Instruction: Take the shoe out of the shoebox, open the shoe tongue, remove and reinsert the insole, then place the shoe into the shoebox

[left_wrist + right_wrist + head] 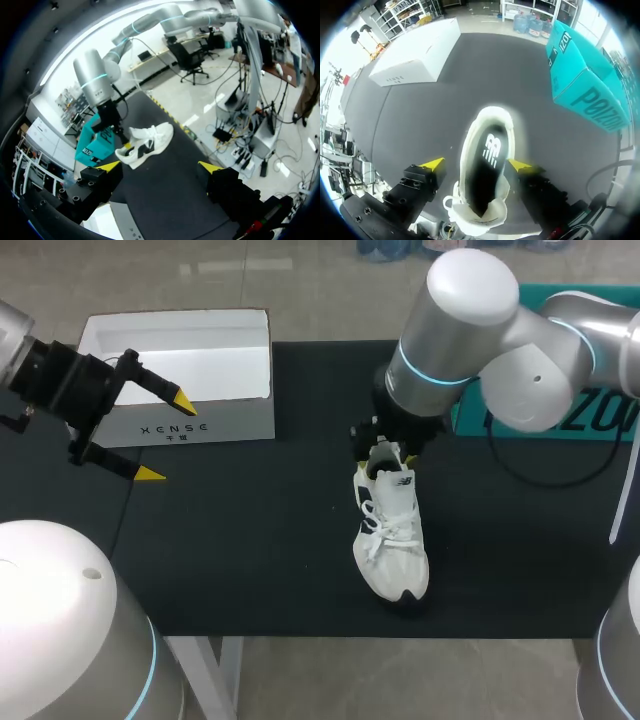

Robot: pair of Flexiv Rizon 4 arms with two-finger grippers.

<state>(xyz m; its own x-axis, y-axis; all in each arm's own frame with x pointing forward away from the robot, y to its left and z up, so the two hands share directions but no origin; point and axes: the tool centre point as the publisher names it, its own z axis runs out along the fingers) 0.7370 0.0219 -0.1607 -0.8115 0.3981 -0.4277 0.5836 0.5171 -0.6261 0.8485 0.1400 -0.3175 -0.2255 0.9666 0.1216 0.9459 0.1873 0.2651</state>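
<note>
A: Progress check, quick; where's the shoe?

B: The shoe (392,535) is out of the shoebox (230,425) and upright on its sole on the black mat (250,540), well apart from the box, toe towards me; so I judge step one done

A: Tongue, insole?

B: Laces look tied and I can't tell if the tongue is pulled open; in the right wrist view the insole (490,150) lies flat inside the shoe, so I'd say removal, reinsertion and re-boxing are all left, though I can't rule out that it has been out and back

A: Grippers?

B: My right gripper (383,453) hangs right over the heel opening, jaws spread, one yellow tip on each side of the collar; one tip clearly stands off it, so nothing is gripped; my left gripper (168,437) hovers in front of the shoebox, jaws wide, holding nothing

A: Materials?

B: Shoe is white, upper looks like soft mesh with padded collar, dark logo on the side, dark patch at the sole's toe; insole is dark, smooth, thin, with a white mark; probably floppy once lifted; shoebox is white rigid card, rectangular, open-topped, nothing visible inside; mat is matte dark fabric; a teal box (585,80) sits beyond the shoe, hard-edged card too
</note>
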